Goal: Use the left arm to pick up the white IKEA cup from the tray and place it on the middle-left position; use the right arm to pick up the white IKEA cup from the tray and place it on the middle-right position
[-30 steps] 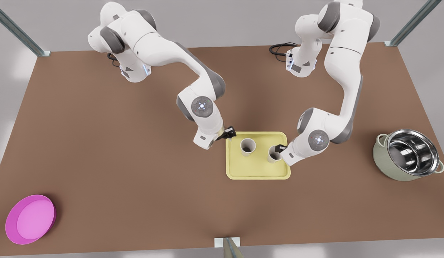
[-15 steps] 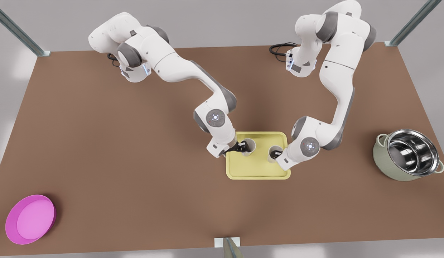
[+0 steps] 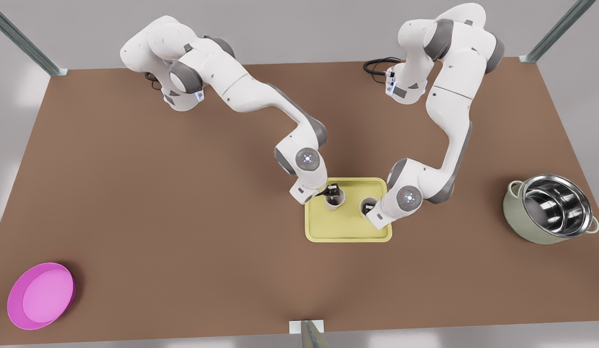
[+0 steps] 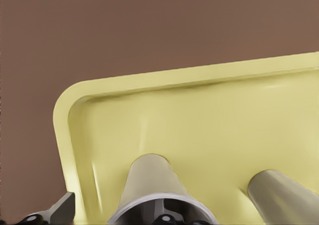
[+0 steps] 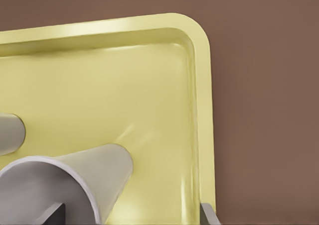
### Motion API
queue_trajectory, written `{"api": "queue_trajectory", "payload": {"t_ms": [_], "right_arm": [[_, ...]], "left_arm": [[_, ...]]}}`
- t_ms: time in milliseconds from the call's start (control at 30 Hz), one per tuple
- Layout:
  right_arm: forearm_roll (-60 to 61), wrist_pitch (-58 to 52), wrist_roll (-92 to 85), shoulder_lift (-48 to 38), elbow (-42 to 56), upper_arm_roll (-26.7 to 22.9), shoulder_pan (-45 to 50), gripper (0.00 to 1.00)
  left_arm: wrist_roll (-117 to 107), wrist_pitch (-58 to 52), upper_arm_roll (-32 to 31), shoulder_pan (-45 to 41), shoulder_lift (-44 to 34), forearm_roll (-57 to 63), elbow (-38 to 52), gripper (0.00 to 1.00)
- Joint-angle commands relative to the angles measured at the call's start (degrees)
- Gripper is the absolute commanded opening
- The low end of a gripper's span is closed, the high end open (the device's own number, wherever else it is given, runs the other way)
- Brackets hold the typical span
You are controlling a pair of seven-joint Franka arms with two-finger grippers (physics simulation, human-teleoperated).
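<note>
A pale yellow tray [image 3: 348, 229] lies mid-table with two white cups standing on it. My left gripper [image 3: 332, 190] is at the rim of the cup on the front view's left [image 3: 334, 202]. It is open: one finger [image 4: 60, 210] sits outside that cup's wall [image 4: 149, 182], clear of it. My right gripper [image 3: 372, 209] is at the other cup [image 3: 366, 207], also open. One of its fingers [image 5: 50, 215] is inside the cup's mouth and the other [image 5: 209, 216] is outside, by the tray's rim [image 5: 203, 85]. Both cups stand upright on the tray.
A magenta-pink dish [image 3: 41, 296] lies at the front view's near left corner. A steel bowl inside a grey-green pot [image 3: 550, 209] stands at the right. Black cable [image 3: 379, 65] lies by the far arm base. Brown tabletop [image 3: 183, 217] stretches on both sides of the tray.
The left gripper moved from the tray's far-left corner onto the left cup's rim. The right gripper slid further over the right cup. Both cups stayed in place.
</note>
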Motion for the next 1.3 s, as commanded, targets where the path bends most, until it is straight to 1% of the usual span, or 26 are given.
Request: {"api": "queue_trajectory", "payload": {"t_ms": [0, 67, 100, 133, 167, 233, 267, 300, 367, 400, 433, 467, 533, 567, 633, 667, 733, 800, 867, 933, 1000, 1100, 1167, 1267], "right_arm": [[0.0, -0.3, 4.7, 0.2, 0.0, 0.0, 0.2, 1.0], [0.2, -0.2, 4.7, 0.5, 0.1, 0.0, 0.3, 0.99], [0.3, 0.1, 4.8, 0.7, 0.2, 0.0, 0.3, 0.96], [0.4, 0.5, 4.8, 0.8, 0.3, 0.4, 0.3, 0.95], [0.4, 0.6, 4.9, 1.0, 0.4, 0.8, 0.3, 0.93], [0.6, 2.0, 5.0, 1.2, 0.6, 1.1, 0.3, 0.91], [0.6, 2.9, 5.6, 1.5, 0.6, 2.5, 0.2, 0.91], [0.6, 3.2, 5.6, 1.5, 0.6, 2.5, 0.2, 0.87], [0.6, 3.1, 5.1, 1.5, 0.6, 2.5, 0.2, 0.76], [0.6, 3.1, 4.8, 1.5, 0.6, 2.5, 0.2, 0.67], [0.6, 3.1, 4.8, 1.5, 0.6, 2.5, 0.1, 0.58], [0.6, 3.1, 4.0, 1.5, 0.6, 3.1, -0.1, 0.44], [0.6, 3.1, 3.8, 1.4, 0.6, 3.2, -0.4, 0.26], [0.6, 2.9, 3.8, 1.4, 0.6, 3.1, -0.5, 0.24], [0.6, 2.3, 3.8, 1.1, 0.6, 3.6, -1.1, 0.11], [0.6, 1.4, 3.7, 0.6, 0.6, 4.0, -1.6, 0.11], [0.6, -5.8, 1.8, -3.2, 0.6, 4.0, -3.5, 0.1], [0.6, -14.1, -2.2, -7.2, 0.6, 4.0, -6.4, 0.09], [0.5, -21.4, -10.3, -10.4, 0.6, 3.9, -10.0, 0.09], [0.0, -27.3, -18.2, -12.7, 0.6, 4.0, -14.7, 0.09], [-0.2, -29.1, -29.5, -14.2, 0.5, 3.5, -19.6, 0.09], [0.4, -28.8, -43.9, -14.1, 0.5, 4.1, -27.2, 0.09], [0.4, -26.8, -53.1, -13.2, 0.5, 4.8, -31.4, 0.08], [-0.2, -21.2, -62.9, -11.7, 0.6, 4.5, -34.2, 0.07]], "left_arm": [[-2.7, -1.4, 0.0, -0.1, -0.5, 0.2, 0.3, 0.74], [-2.7, -1.4, -0.1, -0.1, -0.5, 0.1, 0.4, 0.58], [-2.7, -1.4, -0.1, -0.1, -0.6, 0.1, 0.4, 0.55], [-2.7, -1.4, -0.1, -0.1, -0.6, 0.1, 0.4, 0.5], [-2.7, -1.4, -0.1, -0.1, -0.6, 0.0, 0.4, 0.47], [-2.8, -1.4, -0.1, -0.1, -0.6, -0.5, 0.4, 0.44], [-2.8, -1.4, -0.2, -0.1, -0.6, -0.5, 0.4, 0.43], [-2.8, -1.4, -0.1, -0.1, -0.6, -0.5, 0.4, 0.41], [-3.1, -2.0, -0.1, 0.0, -0.6, -0.6, 0.8, 0.34], [-4.6, -4.3, -0.2, -0.1, -0.5, -0.5, 2.1, 0.31], [-4.9, -4.4, -0.2, -0.1, -0.5, -0.5, 2.2, 0.25], [-4.9, -4.7, -0.2, -0.1, -0.6, -0.6, 2.5, 0.23], [-5.5, -5.0, -0.1, -0.1, -0.6, -0.8, 3.0, 0.16], [-5.5, -5.1, -0.1, 0.1, -0.6, -0.9, 3.9, 0.14], [-5.4, -9.9, 0.2, 0.6, -0.5, -2.6, 8.0, 0.11], [-5.4, -9.9, 0.4, 1.4, -0.5, -3.9, 8.6, 0.1], [-5.4, -10.0, 0.5, 5.6, -0.8, -8.2, 10.5, 0.1], [-4.9, -10.0, 0.4, 11.1, -1.2, -8.0, 10.5, 0.11], [0.9, -8.9, 0.4, 17.2, -0.7, -7.9, 10.6, 0.11], [4.5, -5.3, 0.7, 20.6, -0.1, -5.6, 10.5, 0.1], [4.5, 1.3, 2.3, 20.6, 2.0, -0.5, 10.2, 0.11], [4.5, 8.1, 4.1, 20.7, 4.9, 1.4, 10.2, 0.11], [4.3, 10.5, 4.2, 20.5, 6.5, 1.4, 10.4, 0.11], [3.5, 11.6, 4.0, 20.5, 7.2, 0.8, 10.5, 0.11]]}}
